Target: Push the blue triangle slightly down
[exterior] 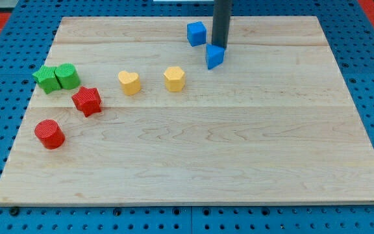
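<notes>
Rod (221,23) of the arm, dark and straight, descending upright from the view's top edge near the upper middle of the wooden board (239,162). My tip (220,45) stands at the upper edge of the blue triangle (215,56), touching it or just short of it; the exact contact cannot be told. The rod carries no jaws, so nothing is clamped: it only stands against the block from above.

The blue triangle lies in the board's upper part, a little to the right of centre, directly below my tip. Its top face looks wedge-shaped, with a narrower end toward the view's bottom left; its long axis cannot be made out with certainty.

1 blue cube (197,33) sits just to the upper left of the triangle, beside the rod on its left and apart from both.

2 yellow blocks lie to the triangle's left along a loose row: a yellow hexagon-like block (174,78) nearer, and a yellow heart (129,82) farther left. Both are apart from the triangle.

At the board's left side, 2 green blocks touch each other: a green star-like block (45,78) and a green rounded block (67,76). A red star (87,101) lies just below and right of them, and a red cylinder (49,134) lies lower still.

Board below the triangle shows bare wood. A blue pegboard surface (5,78) surrounds the board.
</notes>
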Tool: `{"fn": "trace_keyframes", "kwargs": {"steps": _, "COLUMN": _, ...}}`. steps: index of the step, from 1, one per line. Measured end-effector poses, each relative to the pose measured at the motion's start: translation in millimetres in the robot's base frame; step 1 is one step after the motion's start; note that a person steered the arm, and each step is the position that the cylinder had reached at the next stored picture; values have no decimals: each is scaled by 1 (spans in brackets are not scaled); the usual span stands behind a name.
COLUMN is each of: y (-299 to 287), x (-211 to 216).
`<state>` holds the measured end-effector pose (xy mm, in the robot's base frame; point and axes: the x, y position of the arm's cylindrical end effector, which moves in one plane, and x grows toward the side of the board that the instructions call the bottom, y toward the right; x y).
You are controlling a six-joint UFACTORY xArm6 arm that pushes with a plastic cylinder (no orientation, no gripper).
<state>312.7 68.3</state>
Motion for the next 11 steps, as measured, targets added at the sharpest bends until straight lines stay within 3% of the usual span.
{"fn": "trace_keyframes", "kwargs": {"steps": 2, "y": 14, "x": 58}}
{"fn": "trace_keyframes", "kwargs": {"steps": 3, "y": 41, "x": -2}}
{"fn": "trace_keyframes", "kwargs": {"steps": 4, "y": 18, "x": -39}}
{"fn": "trace_keyframes", "kwargs": {"steps": 5, "y": -48, "x": 3}}
{"fn": "trace_keyframes", "kwargs": {"steps": 6, "y": -47, "x": 70}}
{"fn": "trace_keyframes", "kwargs": {"steps": 7, "y": -43, "x": 101}}
{"fn": "trace_keyframes", "kwargs": {"steps": 9, "y": -38, "x": 13}}
{"fn": "trace_keyframes", "kwargs": {"steps": 10, "y": -6, "x": 13}}
{"fn": "trace_keyframes", "kwargs": {"steps": 11, "y": 32, "x": 63}}
